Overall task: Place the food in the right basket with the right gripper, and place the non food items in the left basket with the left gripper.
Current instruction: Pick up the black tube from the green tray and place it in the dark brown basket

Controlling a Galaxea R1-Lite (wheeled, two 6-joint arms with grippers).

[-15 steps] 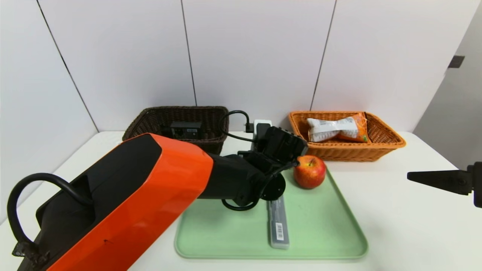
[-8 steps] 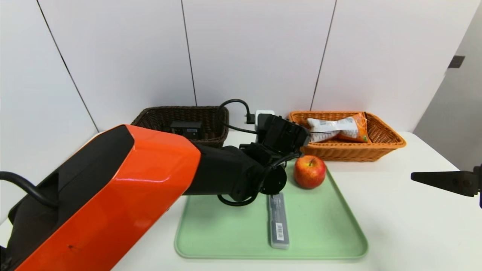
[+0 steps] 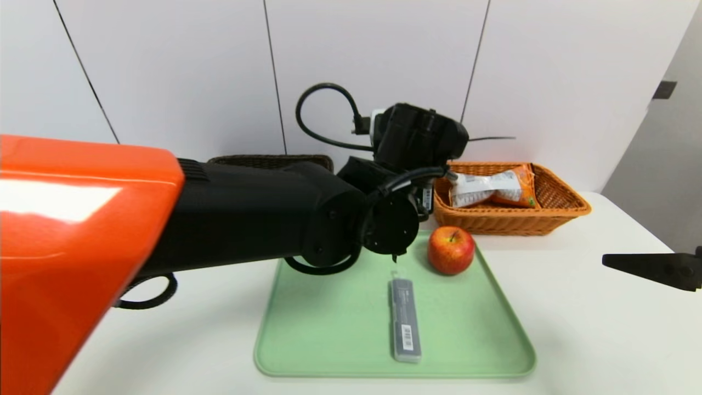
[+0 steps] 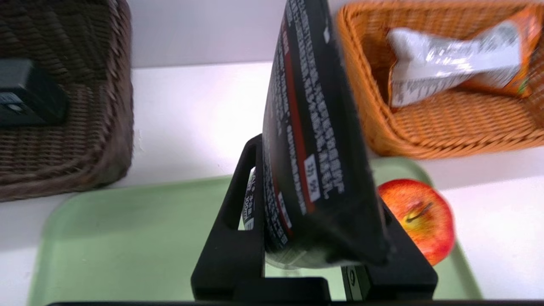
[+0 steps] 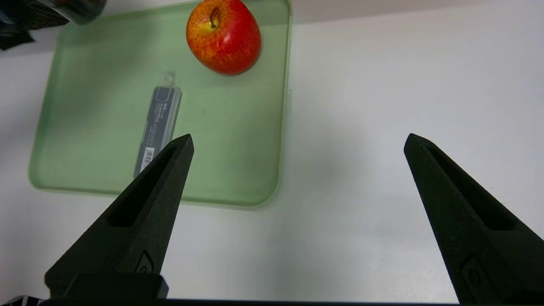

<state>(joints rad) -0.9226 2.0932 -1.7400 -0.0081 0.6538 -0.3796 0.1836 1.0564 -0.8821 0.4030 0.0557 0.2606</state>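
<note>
My left gripper is clamped on a black conical tube with white and red print, its wide crimped end wedged between my fingers and its narrow end pointing away toward the wall. In the head view the left gripper is mostly hidden behind my own wrist, raised above the far edge of the green tray, in the gap between the two baskets. The left basket, dark brown wicker, stands at the back of the white table and holds a black square pump bottle lying inside it. The right basket, orange-tan wicker, stands beside it with the long snack packet lying across its floor. On the tray the red apple sits near the far right corner, just right of the tube's lower end from my wrist's angle, and the slim grey case with its barcode lies lengthwise near the tray's middle, apart from the apple. My right gripper hangs off to the right of the tray above bare table, its two pointed black fingers spread wide with nothing between them; only one fingertip shows at the edge of the head view.
</note>
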